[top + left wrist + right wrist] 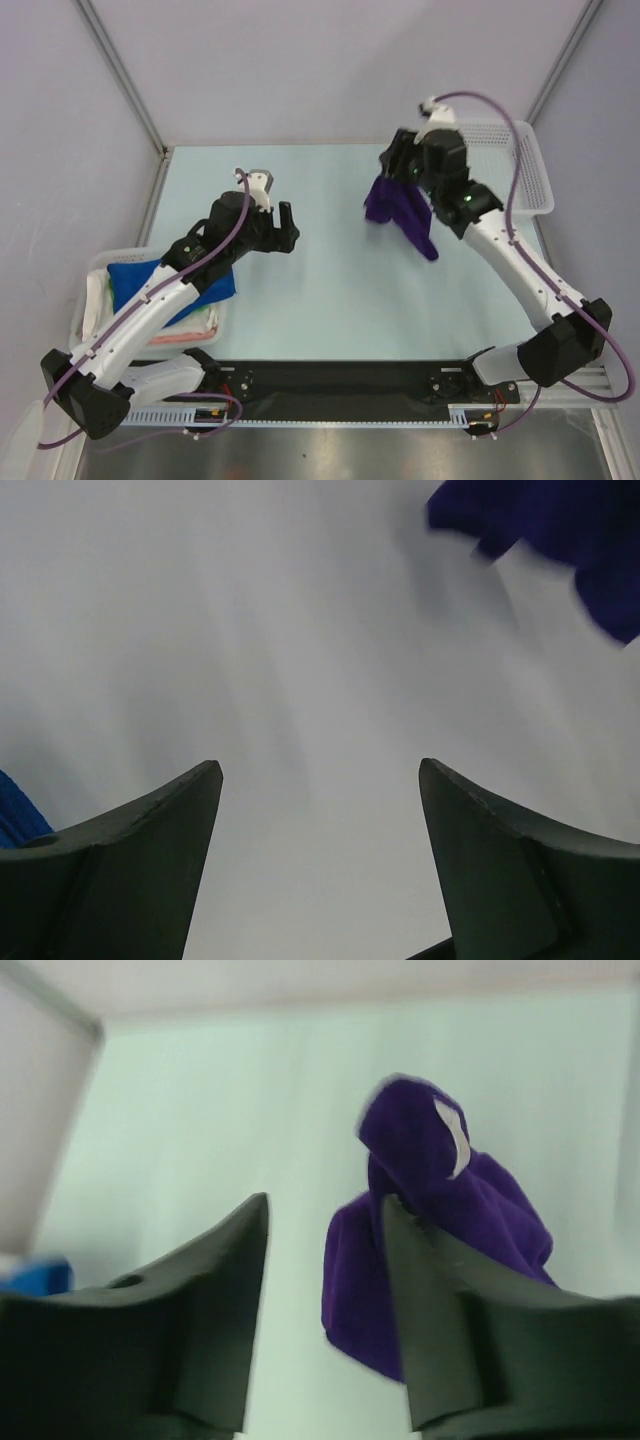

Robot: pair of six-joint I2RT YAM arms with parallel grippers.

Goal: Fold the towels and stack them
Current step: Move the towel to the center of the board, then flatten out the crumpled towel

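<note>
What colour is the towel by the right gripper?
Purple. The towel shows best in the right wrist view, with a small white tag on it.

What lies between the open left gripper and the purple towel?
Nothing visible. Bare table separates the left gripper from the purple towel, which hangs in the air under the right gripper, whose jaws stand apart.

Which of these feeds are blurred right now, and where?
Left wrist: purple towel smeared, table streaked. Right wrist: the towel soft-edged, its white tag unreadable, right hand fingers fairly crisp. Top external: right arm and gripper blurred, even light, slight smear at the towel's hanging tip.
</note>
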